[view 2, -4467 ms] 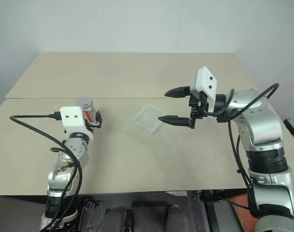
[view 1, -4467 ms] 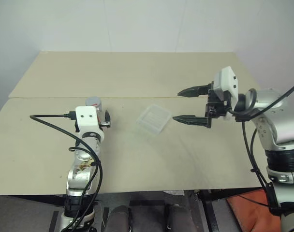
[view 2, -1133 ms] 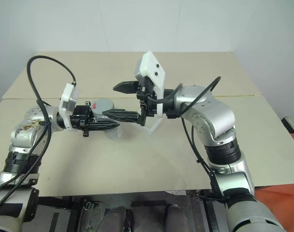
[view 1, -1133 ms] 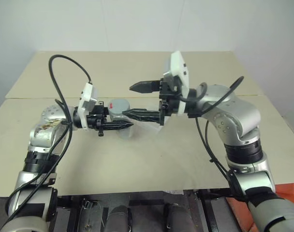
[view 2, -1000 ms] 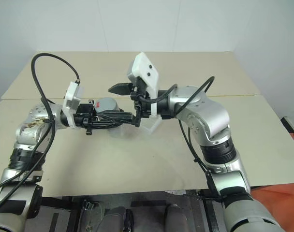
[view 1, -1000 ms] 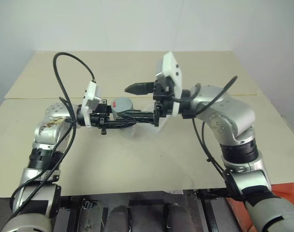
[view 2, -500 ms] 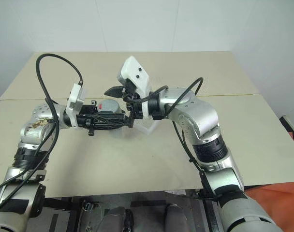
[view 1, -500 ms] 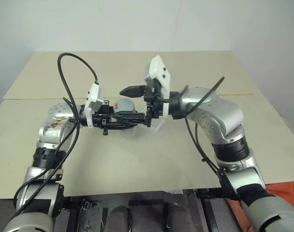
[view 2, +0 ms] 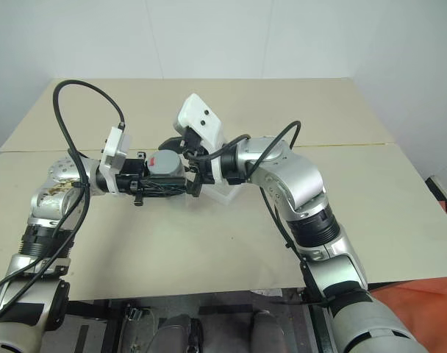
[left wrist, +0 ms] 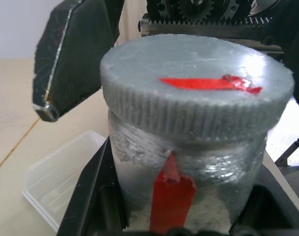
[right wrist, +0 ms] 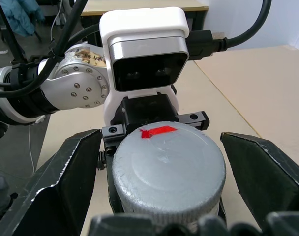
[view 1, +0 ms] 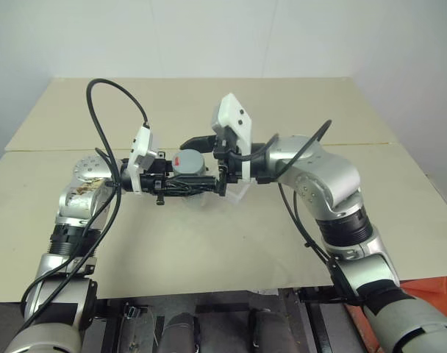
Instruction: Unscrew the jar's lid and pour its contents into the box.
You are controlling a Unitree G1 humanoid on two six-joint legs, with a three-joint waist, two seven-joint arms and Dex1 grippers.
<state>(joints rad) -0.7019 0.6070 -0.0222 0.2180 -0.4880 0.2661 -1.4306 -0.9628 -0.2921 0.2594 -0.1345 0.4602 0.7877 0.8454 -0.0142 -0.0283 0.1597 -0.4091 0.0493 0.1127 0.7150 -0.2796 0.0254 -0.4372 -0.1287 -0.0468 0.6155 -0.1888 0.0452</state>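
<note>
Lid [left wrist: 196,83] ridges, box [left wrist: 61,179] corner beneath

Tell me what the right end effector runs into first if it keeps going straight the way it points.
The lid. The right end effector points squarely at it, open fingers on either side, not touching. The lid tops the jar gripped by the left end effector. The remaining gap is hard to judge.

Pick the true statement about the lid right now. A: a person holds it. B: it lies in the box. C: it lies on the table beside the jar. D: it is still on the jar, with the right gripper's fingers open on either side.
D: the lid still caps the jar held in the left gripper, and the right gripper has its fingers spread clear of the lid's rim.
</note>
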